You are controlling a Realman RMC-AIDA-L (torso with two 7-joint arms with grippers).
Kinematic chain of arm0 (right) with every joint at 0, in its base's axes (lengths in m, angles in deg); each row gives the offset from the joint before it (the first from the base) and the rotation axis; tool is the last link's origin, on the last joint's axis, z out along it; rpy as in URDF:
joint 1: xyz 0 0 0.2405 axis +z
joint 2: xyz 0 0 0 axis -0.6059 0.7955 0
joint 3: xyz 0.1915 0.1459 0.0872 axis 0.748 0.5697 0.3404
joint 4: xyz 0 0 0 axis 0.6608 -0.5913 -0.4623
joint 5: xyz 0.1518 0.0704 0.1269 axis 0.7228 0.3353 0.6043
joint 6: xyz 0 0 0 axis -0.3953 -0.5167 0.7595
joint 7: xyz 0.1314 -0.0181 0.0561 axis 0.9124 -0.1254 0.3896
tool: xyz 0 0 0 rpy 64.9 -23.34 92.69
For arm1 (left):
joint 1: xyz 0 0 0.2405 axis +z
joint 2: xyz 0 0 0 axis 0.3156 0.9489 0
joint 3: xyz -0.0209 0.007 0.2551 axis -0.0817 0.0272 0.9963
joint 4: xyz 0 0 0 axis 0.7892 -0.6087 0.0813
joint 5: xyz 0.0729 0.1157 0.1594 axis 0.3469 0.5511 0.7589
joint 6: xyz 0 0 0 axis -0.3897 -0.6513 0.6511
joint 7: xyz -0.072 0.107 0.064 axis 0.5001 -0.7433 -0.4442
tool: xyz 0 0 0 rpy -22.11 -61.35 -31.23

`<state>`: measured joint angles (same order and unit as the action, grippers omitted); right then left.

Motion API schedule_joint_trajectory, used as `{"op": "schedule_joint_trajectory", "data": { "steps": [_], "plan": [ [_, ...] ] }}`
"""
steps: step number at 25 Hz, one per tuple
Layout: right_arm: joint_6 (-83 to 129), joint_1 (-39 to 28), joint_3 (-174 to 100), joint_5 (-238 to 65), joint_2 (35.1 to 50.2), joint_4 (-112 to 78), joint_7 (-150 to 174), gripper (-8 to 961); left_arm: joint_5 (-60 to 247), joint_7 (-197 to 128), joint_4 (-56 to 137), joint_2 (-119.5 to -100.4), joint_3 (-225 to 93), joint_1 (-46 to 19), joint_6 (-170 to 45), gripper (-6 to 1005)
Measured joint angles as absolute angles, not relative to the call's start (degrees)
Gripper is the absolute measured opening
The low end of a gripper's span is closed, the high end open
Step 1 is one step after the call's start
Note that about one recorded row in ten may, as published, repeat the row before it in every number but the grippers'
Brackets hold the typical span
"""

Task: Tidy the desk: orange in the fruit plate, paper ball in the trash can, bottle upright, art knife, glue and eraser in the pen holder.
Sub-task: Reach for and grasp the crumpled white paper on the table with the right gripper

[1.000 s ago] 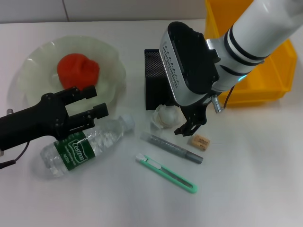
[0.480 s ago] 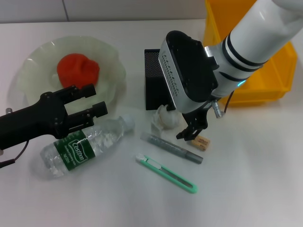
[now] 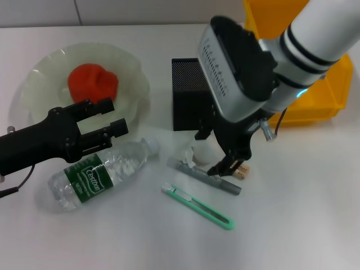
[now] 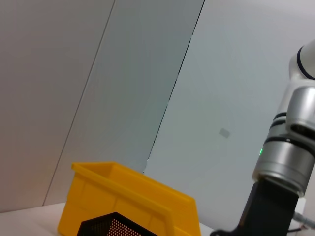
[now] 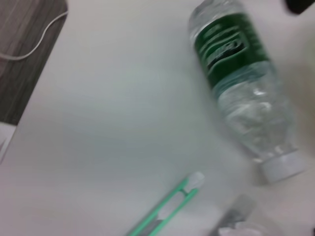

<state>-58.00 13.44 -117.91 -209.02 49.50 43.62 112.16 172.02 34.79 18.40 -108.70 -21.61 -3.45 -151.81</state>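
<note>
The bottle (image 3: 101, 170) is lying on its side on the counter (image 3: 304, 214), its long axis running diagonally — cap toward the pen holder (image 3: 191, 101), base toward the robot's left. The glue (image 3: 203, 175) and art knife (image 3: 198, 206) are lying roughly parallel, slanting the other way.

The right gripper (image 3: 224, 154) is reaching down from a steeply angled arm, its fingers parted near the paper ball (image 3: 198, 153), which is sitting just in front of the pen holder; the eraser (image 3: 242, 169) is lying just beside one fingertip.

The left gripper (image 3: 107, 119) is hovering level over the bottle's neck end, fingers open and holding nothing — the orange (image 3: 93, 82) is sitting in the fruit plate (image 3: 39, 79) behind it. The yellow trash can (image 3: 315, 95) is standing at the far right.
</note>
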Motion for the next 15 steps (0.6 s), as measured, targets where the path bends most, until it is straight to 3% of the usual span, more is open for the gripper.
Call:
{"op": "schedule_joint_trajectory", "data": {
  "steps": [15],
  "plan": [
    [-48.3,12.3,-122.3,-211.3,49.7,41.0,113.2,731,172.0,34.8,18.4,-109.04,-22.1,-3.5,-152.1,714]
  ]
}}
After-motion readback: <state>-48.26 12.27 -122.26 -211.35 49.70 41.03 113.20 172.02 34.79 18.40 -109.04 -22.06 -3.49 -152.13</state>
